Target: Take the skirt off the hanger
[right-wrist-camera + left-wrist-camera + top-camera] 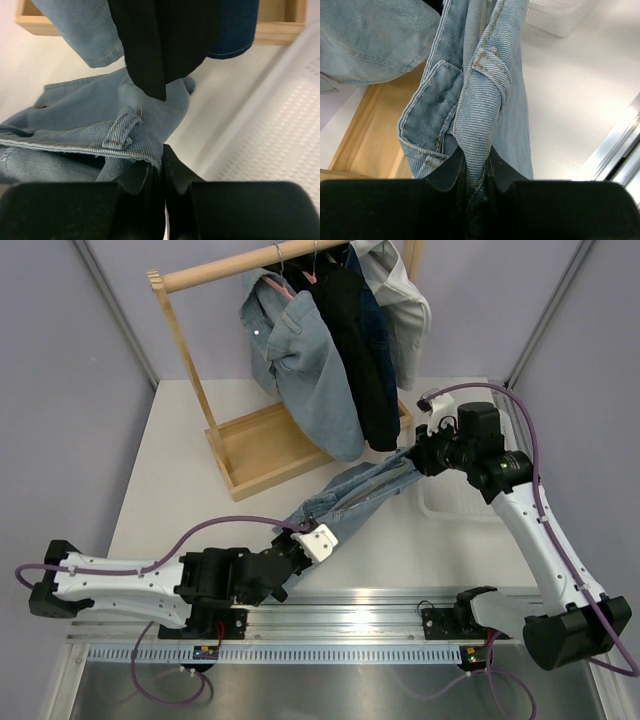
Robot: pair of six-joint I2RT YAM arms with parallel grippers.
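Observation:
A light blue denim skirt [350,495] hangs stretched between my two grippers, just above the white table and in front of the clothes rack. My left gripper [297,532] is shut on a bunched fold near a pocket [485,85], and the cloth runs down between the jaws [475,160]. My right gripper [412,462] is shut on the waistband edge beside a belt loop [122,130], where the jaws [161,155] pinch the hem. I cannot make out a hanger in the skirt. Other hangers [300,265] hang on the rack's rail.
The wooden rack [260,445] stands at the back. It carries a denim jacket [300,360], a black garment [355,340] and a pale one. A white basket [450,505] sits on the table under my right arm. It is also in the right wrist view [280,115].

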